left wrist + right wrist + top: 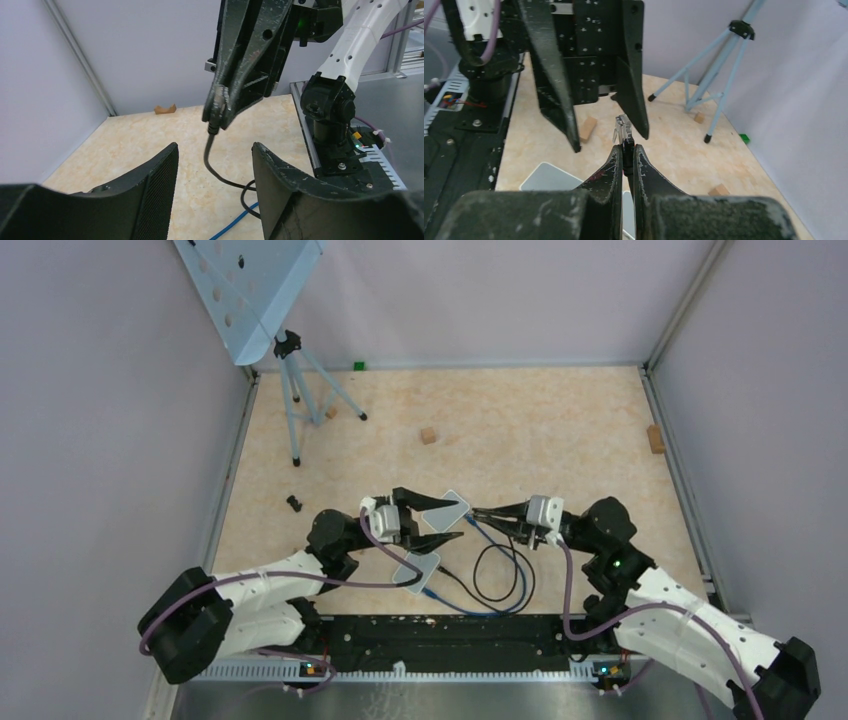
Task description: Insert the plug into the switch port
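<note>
My right gripper (480, 515) is shut on the clear-tipped plug (623, 131) of a black cable (500, 575) that loops on the table. It holds the plug above the table, pointing at my left gripper (442, 520). My left gripper is open and empty, its fingers (160, 185) apart. In the left wrist view the plug (218, 107) hangs in the right fingers just ahead of the open left gripper (215, 160). The flat grey switch (418, 568) lies on the table under the left fingers, partly covered. It also shows in the right wrist view (549, 177). Its ports are not visible.
A blue cable (445, 592) lies by the black loop. A light-blue tripod (300, 390) with a perforated panel stands at the back left. Small wooden blocks (428, 435) (655, 438), a green block (358, 366) and a small black part (294, 503) lie about.
</note>
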